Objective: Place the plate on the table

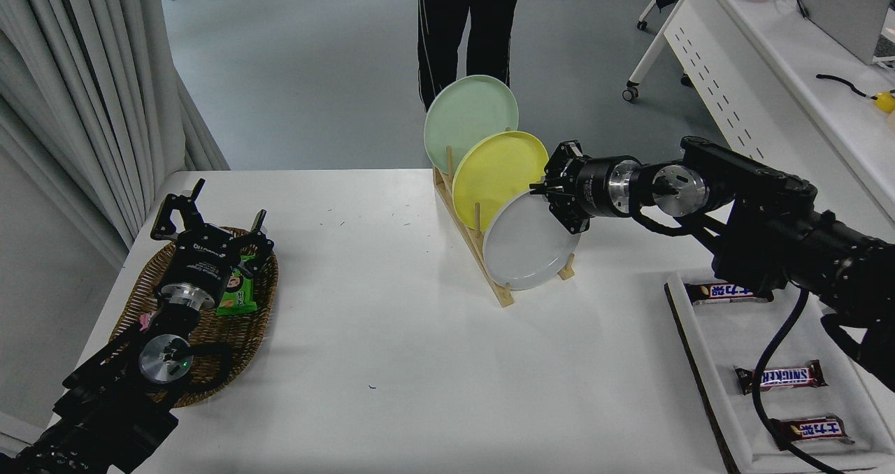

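The light grey plate [523, 245] stands on edge in the front slot of a wooden rack [489, 264] on the white table [391, 334]. My right gripper [557, 196] reaches in from the right and is shut on the plate's upper right rim. A yellow plate [496, 170] and a pale green plate [467, 117] stand behind it in the same rack. My left gripper [210, 215] is parked open over a wicker basket at the lower left.
The wicker basket [210, 334] holds a green snack pack [236, 296]. A white tray [706, 362] at the right front holds chocolate bars [782, 376]. A person's legs [465, 26] stand beyond the far edge. A white desk [769, 75] stands at the upper right.
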